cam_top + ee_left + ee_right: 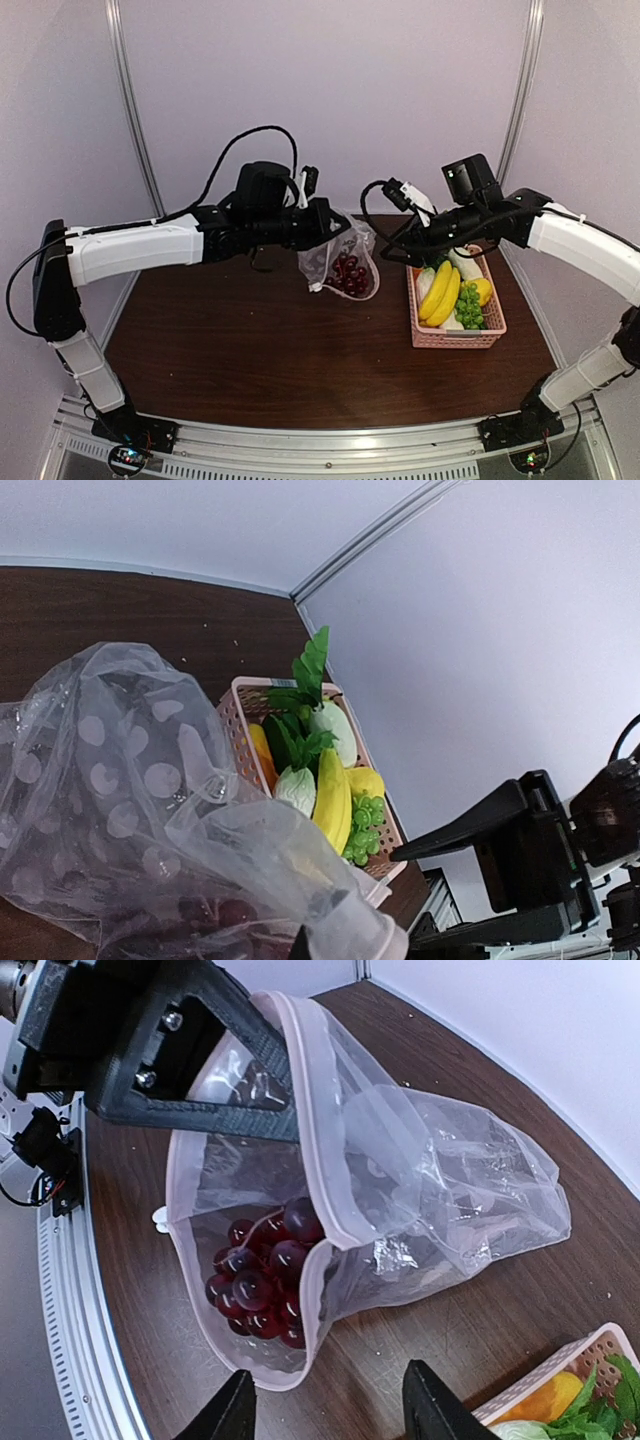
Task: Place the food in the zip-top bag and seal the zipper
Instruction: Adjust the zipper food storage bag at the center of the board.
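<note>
**Left gripper** (287, 1110): fingers clamped together on the rim of the bag (450, 1190), lifting one side of the mouth off the table (500, 1340). The rest of the bag sags below and beyond the fingers, and its far end lies on the wood.

**Zipper** (322, 1160): pale strip along the bag's mouth, unsealed. The mouth gapes toward the right gripper (330, 1415).

**Purple grapes** (262, 1278): inside the bag, low in the mouth, just under the left gripper's fingers.

**Right gripper**: jaws apart, nothing between them. It hovers just in front of the bag's mouth, not touching it.

**Basket** (455, 342): pink and slatted, on the table beside and below the right gripper, well apart from the left gripper. It holds:
- bananas (438, 290)
- green grapes (468, 306)
- lemon (483, 290)
- radish (466, 264)
- leafy greens (306, 685), which stand up at the end of the basket farthest from the left gripper
</note>
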Robot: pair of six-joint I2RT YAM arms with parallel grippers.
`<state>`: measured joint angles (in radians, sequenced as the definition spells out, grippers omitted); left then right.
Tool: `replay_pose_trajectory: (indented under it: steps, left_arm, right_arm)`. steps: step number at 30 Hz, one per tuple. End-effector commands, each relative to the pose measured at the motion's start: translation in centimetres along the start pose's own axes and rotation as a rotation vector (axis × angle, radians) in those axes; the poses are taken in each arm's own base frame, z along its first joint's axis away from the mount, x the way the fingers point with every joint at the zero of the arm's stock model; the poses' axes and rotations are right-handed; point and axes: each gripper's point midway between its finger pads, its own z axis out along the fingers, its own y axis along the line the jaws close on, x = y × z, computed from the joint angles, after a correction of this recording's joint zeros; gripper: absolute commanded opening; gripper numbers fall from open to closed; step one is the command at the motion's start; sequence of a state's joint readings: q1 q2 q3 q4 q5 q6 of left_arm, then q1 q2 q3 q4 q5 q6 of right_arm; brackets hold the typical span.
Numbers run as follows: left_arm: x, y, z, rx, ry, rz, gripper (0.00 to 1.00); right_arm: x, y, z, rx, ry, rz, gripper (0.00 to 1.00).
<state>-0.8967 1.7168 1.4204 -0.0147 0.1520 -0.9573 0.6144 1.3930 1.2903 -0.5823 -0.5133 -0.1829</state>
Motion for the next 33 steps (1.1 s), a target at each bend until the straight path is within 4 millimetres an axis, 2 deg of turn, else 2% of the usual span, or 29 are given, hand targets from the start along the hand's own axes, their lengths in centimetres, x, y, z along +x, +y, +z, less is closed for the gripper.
replay_pose_trajectory:
  steps: [1, 3, 5, 7, 14, 19, 23, 25, 26, 27, 29, 31, 33]
  left_arm:
    - [-2.4, -2.4, -1.4, 0.068, -0.096, 0.000, 0.00]
    - [-2.5, -2.3, -1.5, 0.064, -0.101, -0.003, 0.00]
    - [-2.5, -2.3, -1.5, 0.064, -0.104, -0.005, 0.00]
    - [-2.5, -2.4, -1.5, 0.071, -0.105, -0.004, 0.00]
    - [-2.3, -2.2, -1.7, 0.076, -0.107, -0.019, 0.00]
    - [-2.1, -2.2, -1.6, 0.085, -0.103, -0.029, 0.00]
    - [-1.9, -2.1, -1.6, 0.088, -0.097, -0.034, 0.00]
    - [-1.8, -2.1, -1.6, 0.088, -0.096, -0.035, 0.00]
    - [-1.7, -2.0, -1.7, 0.086, -0.095, -0.034, 0.00]
    - [-1.7, -2.1, -1.7, 0.090, -0.093, -0.030, 0.00]
    - [-1.7, -2.3, -1.8, 0.087, -0.079, 0.006, 0.00]
    - [-1.3, -0.8, -1.5, -0.007, -0.030, 0.052, 0.00]
    - [-0.9, 1.5, -1.5, -0.118, 0.028, 0.120, 0.00]
  right_arm:
    - [1.1, 0.7, 1.5, -0.075, 0.025, 0.051, 0.51]
    - [2.0, 0.8, 2.5, -0.104, 0.053, 0.062, 0.53]
    - [2.8, 1.3, 3.2, -0.145, 0.076, 0.054, 0.59]
    - [3.4, 0.8, 3.8, -0.121, 0.080, 0.064, 0.59]
    - [3.6, -0.1, 4.4, -0.082, 0.067, 0.092, 0.36]
    - [3.3, -0.5, 4.9, -0.073, 0.059, 0.111, 0.34]
    - [3.3, -1.6, 5.7, -0.032, 0.077, 0.133, 0.26]
    - [3.5, -1.8, 6.2, -0.028, 0.092, 0.144, 0.17]
    - [3.5, -1.9, 6.2, -0.025, 0.096, 0.145, 0.08]
    - [3.6, -2.0, 6.2, -0.020, 0.104, 0.147, 0.01]
    - [3.2, -2.0, 5.6, -0.012, 0.103, 0.141, 0.00]
    - [2.2, -1.5, 4.2, -0.018, 0.093, 0.122, 0.00]
    - [-0.4, -0.9, 2.1, -0.026, 0.056, 0.089, 0.00]
